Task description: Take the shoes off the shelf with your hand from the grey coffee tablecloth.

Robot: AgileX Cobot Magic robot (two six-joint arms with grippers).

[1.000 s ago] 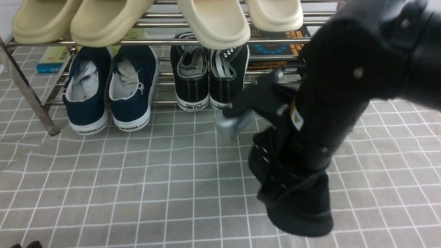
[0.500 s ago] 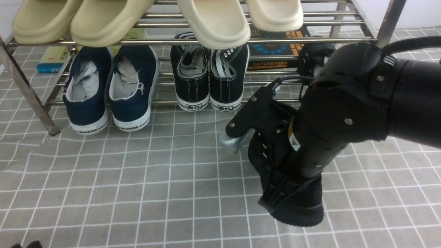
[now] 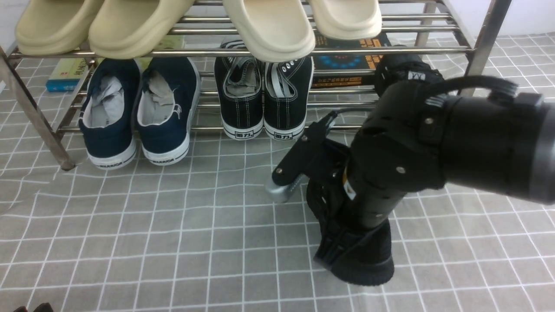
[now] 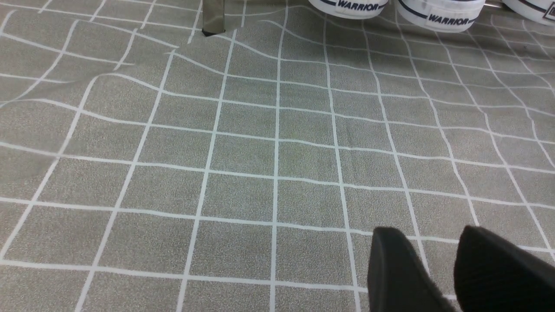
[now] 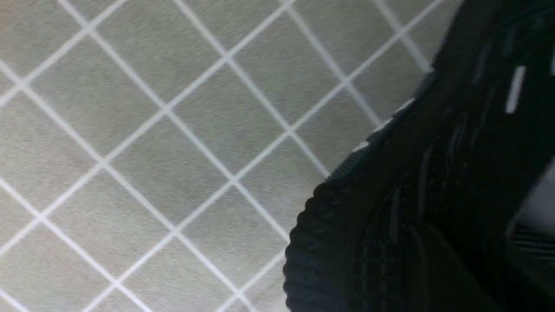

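My right gripper (image 3: 299,190) is shut on one all-black knit sneaker (image 3: 353,247), held with its toe towards the shelf (image 3: 260,53), touching or just above the grey checked tablecloth (image 3: 130,225). One black fingertip (image 3: 277,190) shows outside the shoe; the other finger is hidden. In the right wrist view the sneaker (image 5: 390,195) fills the space by my right gripper (image 5: 481,255). The second black sneaker (image 3: 401,69) sits on the lower tier, partly hidden behind my arm. My left gripper (image 4: 438,260) is open and empty, low over the cloth (image 4: 243,164).
On the lower tier stand a navy WARRIOR pair (image 3: 134,112) and a black canvas pair (image 3: 264,95), with books (image 3: 342,60) behind. Beige slippers (image 3: 269,26) overhang the upper tier. An angled shelf leg (image 3: 39,121) stands at the left, also in the left wrist view (image 4: 213,17).
My right arm has swung left and lowered, carrying the black sneaker leftward and down towards the cloth. The second sneaker on the shelf has come into view. The left gripper has not moved.
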